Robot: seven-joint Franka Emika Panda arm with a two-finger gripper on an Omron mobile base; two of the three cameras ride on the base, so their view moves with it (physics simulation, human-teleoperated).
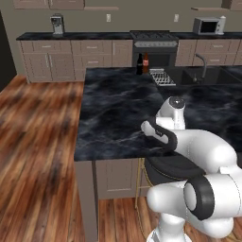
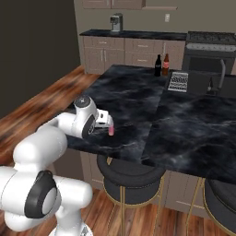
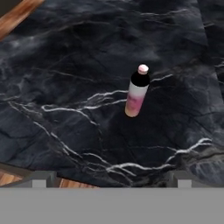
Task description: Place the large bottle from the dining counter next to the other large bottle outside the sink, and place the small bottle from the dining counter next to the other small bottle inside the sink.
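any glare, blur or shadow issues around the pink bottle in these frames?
Hand view: small pink bottle sharp, no glare, faint soft shadow on the dining counter; white veins read clearly. Right base view: the bottle is small and soft-edged beside the end effector. Left base view: flat even light, far bottles coarse and low-detail.

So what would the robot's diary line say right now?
gripper: open, above counter | small pink bottle: upright on dining counter, not held | brown bottle: beside black bottle
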